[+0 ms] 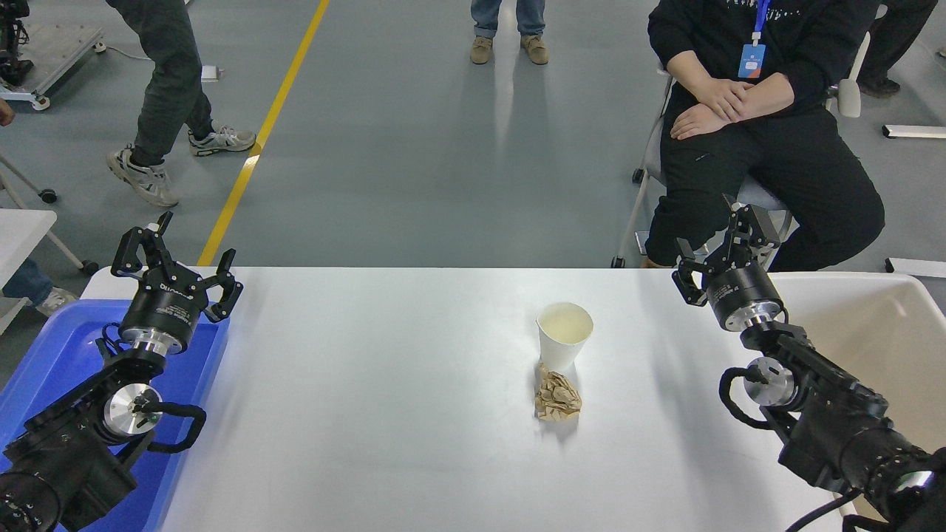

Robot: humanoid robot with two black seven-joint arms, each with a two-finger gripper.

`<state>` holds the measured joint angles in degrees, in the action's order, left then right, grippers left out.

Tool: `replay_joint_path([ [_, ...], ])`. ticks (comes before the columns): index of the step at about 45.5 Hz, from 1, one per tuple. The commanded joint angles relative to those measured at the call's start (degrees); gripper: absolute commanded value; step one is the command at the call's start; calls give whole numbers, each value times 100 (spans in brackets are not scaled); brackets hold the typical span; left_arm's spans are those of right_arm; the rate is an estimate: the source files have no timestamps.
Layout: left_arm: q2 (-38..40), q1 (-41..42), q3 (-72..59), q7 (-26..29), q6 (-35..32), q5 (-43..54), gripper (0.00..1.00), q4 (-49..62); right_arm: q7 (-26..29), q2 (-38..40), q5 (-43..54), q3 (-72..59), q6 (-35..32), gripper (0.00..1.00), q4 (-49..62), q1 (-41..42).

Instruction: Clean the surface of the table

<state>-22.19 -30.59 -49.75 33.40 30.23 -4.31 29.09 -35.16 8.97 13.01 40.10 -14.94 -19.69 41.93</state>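
Head view, right gripper [723, 253] raised, fingers spread

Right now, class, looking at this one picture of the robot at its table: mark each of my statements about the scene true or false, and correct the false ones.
1. The paper cup stands upright on the table surface. True.
2. The crumpled brown paper lies inside the cup. False: it lies on the table against the cup's near side.
3. The right gripper holds the cup. False: it hangs open and empty near the table's far edge, well apart from the cup.
4. The left gripper is open above the blue tray. True.
5. A beige bin sits at the table's right end. True.
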Motion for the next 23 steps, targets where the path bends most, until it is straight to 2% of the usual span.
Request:
replay_joint_path([
  [1, -5, 0, 0, 0, 0, 0, 100, 0, 1, -9, 0, 6, 9, 99, -9, -1],
  [23, 4, 0, 0, 0, 0, 0, 100, 0, 9, 8, 0, -29, -9, 99, 0, 140],
])
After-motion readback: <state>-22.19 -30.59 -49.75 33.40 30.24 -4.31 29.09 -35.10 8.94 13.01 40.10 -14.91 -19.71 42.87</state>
